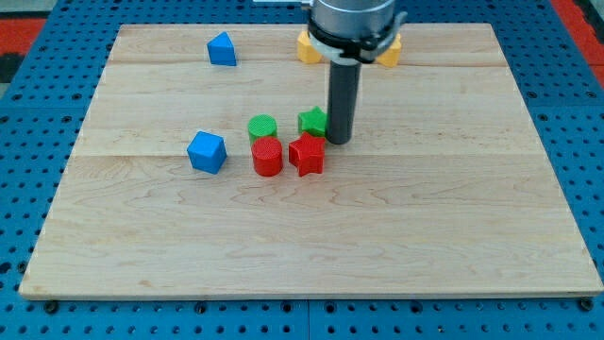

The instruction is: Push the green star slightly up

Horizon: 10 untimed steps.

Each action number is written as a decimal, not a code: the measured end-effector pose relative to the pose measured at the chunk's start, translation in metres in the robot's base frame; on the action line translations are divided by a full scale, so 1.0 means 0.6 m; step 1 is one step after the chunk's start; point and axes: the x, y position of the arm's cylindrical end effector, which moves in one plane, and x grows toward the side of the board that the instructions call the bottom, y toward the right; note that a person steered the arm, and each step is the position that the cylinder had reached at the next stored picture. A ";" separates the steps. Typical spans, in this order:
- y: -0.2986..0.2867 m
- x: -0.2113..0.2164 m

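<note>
Now | green star [311, 120] touches my tip's [339, 141] left | end effector: plain rod, holds nothing

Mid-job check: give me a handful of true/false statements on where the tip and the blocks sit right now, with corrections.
1. My tip is at the green star's right side in the view. True.
2. The red star lies above the green star in the view. False: it lies just below it.
3. The green cylinder sits directly above the red cylinder. True.
4. Both blue blocks are right of the tip. False: the blue cube and the other blue block are both to its left.
5. Yellow blocks show at the board's top edge, partly hidden by the arm. True.
</note>
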 end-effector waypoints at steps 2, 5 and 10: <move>0.057 -0.062; -0.026 -0.028; -0.133 -0.050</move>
